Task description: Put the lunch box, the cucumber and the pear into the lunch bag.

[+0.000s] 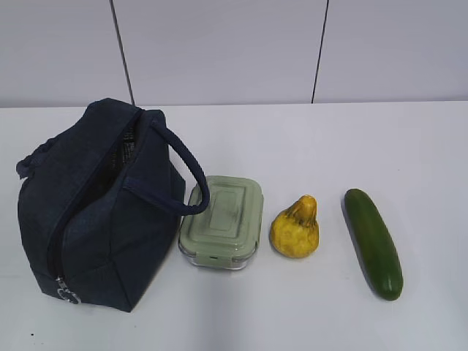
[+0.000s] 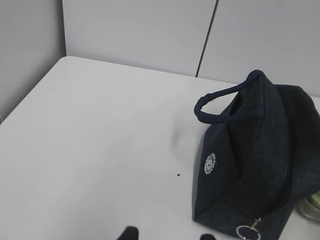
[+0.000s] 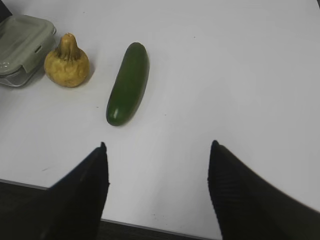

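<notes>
The lunch bag (image 1: 99,208) sits at the left of the white table (image 1: 307,139), a boxy dark navy fabric body with its zipper run open along the top and one looped strap handle arching toward the lunch box (image 1: 223,221), which stands just beside the bag on its right. You see the lunch box as a small clear glass container with rounded corners under a pale sage-green clip lid. Just right of it lies the pear (image 1: 295,229), yellow with brownish blotches, its narrow top pointing away from the camera. The cucumber (image 1: 374,242) lies to the right of the pear, apart from it, long, smooth and dark green. Neither arm appears in the exterior view. In the right wrist view you find the right gripper (image 3: 159,172) spread wide over bare table near the front edge, its two dark ribbed fingers (image 3: 82,192) empty, with the cucumber ahead of the left finger. In the left wrist view only two dark fingertips (image 2: 128,233) of the left gripper (image 2: 167,236) show at the bottom edge, set apart with nothing between them, well short of the bag. That view alone shows you the bag's end panel with a round white logo (image 2: 210,163); the silver ring pull (image 2: 244,232) hanging at the lower corner shows in the exterior view too.
</notes>
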You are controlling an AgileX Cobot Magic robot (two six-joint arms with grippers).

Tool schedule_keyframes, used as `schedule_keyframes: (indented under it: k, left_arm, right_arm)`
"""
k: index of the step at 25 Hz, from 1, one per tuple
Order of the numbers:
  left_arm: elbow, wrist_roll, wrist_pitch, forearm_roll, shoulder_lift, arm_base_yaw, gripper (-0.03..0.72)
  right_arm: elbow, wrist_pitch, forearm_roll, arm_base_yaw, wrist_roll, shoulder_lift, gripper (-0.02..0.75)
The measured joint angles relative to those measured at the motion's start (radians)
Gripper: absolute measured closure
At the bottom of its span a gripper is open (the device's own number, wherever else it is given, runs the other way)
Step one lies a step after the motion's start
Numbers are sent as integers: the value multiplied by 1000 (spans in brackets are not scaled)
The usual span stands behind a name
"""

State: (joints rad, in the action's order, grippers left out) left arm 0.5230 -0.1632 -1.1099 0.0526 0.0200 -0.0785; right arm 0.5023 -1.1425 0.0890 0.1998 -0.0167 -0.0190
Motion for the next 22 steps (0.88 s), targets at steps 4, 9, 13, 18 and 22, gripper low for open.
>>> schedule_keyframes:
  k: [4, 9, 13, 18, 22]
  left_arm:
    - [17, 48, 50, -80, -74, -14, 449]
    - [61, 154, 165, -236, -324, -22, 446]
    - [83, 231, 242, -310, -513, -37, 442]
    - [127, 319, 292, -326, -729, -42, 442]
    - [175, 413, 313, -383, -885, -42, 442]
  right_arm:
    - [7, 6, -6, 0, 0, 6, 248]
    - [28, 59, -6, 0, 0, 140, 248]
    - [30, 124, -28, 0, 0, 308, 248]
    - [32, 213, -71, 0, 0, 490, 248]
    - [55, 274, -73, 0, 0, 615, 248]
